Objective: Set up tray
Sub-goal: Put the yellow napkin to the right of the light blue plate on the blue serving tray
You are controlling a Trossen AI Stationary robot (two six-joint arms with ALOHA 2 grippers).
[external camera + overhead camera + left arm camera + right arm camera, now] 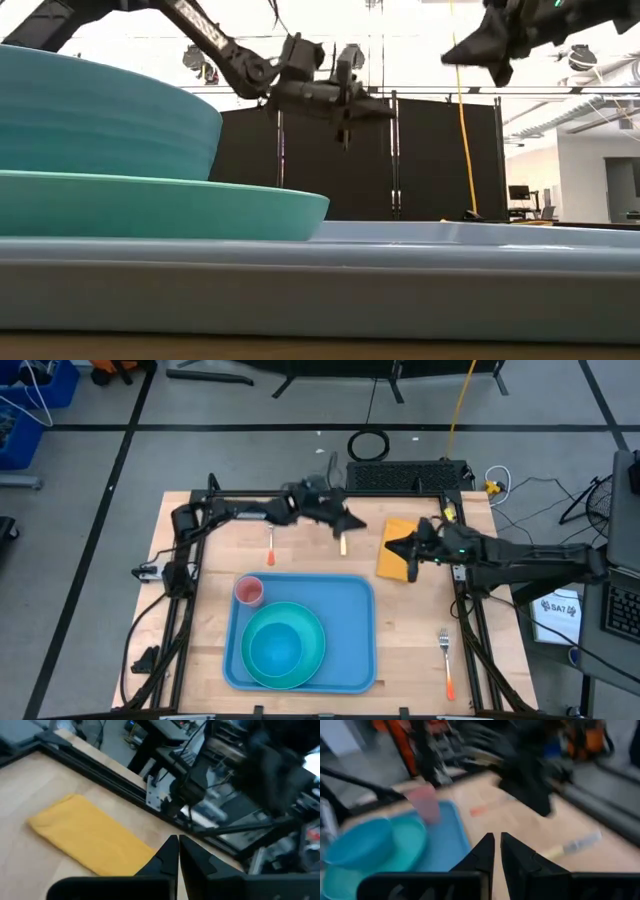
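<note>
Both jaws nearly closed, empty, above the table; the tray (352,630), stiff, light, slick plastic, seems best gripped at its raised rim.

Wooden table (200,650), light-blue tray (350,630), yellow napkin (396,548), fork (447,660), two utensils (270,545) behind tray

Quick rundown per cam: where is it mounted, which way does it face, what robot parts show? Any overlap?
High: overhead, facing down; both arms, tray, napkin.
Low: table height, looking across tray rim into the room; both arms overhead.
Left wrist: on left arm, facing napkin; left tool shut.
Right wrist: on right arm, facing tray, cup; right tool nearly shut.
Shared: high and left wrist both show the napkin.
</note>
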